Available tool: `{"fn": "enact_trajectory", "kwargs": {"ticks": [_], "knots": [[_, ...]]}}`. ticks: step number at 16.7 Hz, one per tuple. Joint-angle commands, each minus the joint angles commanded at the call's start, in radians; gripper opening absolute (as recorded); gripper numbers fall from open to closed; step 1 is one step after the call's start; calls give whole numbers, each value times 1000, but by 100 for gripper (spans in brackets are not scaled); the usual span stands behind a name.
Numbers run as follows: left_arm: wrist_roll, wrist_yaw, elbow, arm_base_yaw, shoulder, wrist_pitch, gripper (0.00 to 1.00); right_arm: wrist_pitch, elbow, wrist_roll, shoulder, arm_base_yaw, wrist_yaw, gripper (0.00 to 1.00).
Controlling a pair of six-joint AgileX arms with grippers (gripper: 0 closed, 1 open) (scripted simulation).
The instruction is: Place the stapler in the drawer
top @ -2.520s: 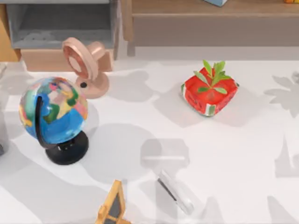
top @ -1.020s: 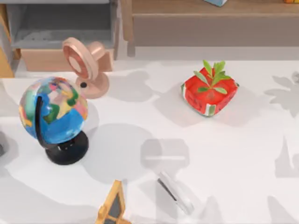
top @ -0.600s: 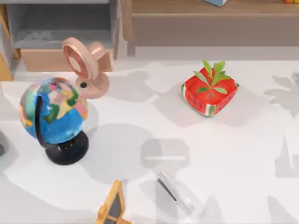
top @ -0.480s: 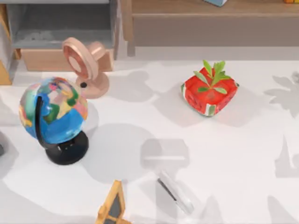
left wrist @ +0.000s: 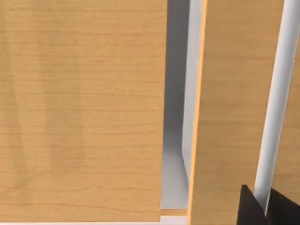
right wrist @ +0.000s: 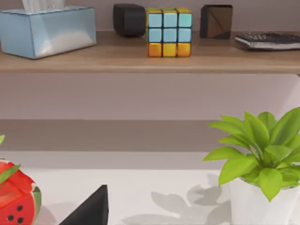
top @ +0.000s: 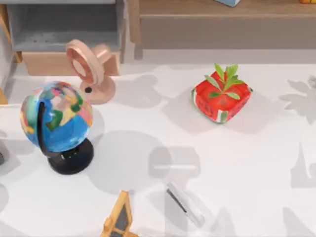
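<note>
Stapler: the stapler [top: 185, 203] lies flat on the white table [top: 256, 163], low in the top view's frame just right of centre, nothing touching it.
Drawer: the drawer [top: 64, 34] stands pulled out at the far left edge, mostly out of the top view, tan front panel toward the table.
Neighbours: globe [top: 57, 118] at left, pink fan [top: 89, 69] just before the open grey compartment, red watermelon-patterned box [top: 221, 98] at right of centre, yellow-framed wedge [top: 118, 217] at the bottom edge beside the stapler.
Left gripper: left gripper [left wrist: 268, 208] is up against tan wood panels; dark fingertips seem to sit either side of a pale bar, though open or closed I cannot tell.
Right gripper: one dark fingertip [right wrist: 91, 208] shows low in the right wrist view, facing a shelf [right wrist: 150, 58] and a potted plant [right wrist: 262, 154]; its state I cannot tell.
</note>
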Motion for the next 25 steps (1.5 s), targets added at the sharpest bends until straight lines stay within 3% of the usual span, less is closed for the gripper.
{"fn": "enact_trajectory", "kwargs": {"ticks": [4, 15, 20, 25], "knots": [[3, 7, -8, 3, -2, 8, 0, 0, 0, 0, 0, 0, 0, 100], [8, 118, -202, 116, -77, 117, 0, 0, 0, 0, 0, 0, 0, 100], [8, 124, -211, 121, -82, 123, 0, 0, 0, 0, 0, 0, 0, 100], [8, 124, -211, 121, -82, 123, 38, 0, 0, 0, 0, 0, 0, 100]]}}
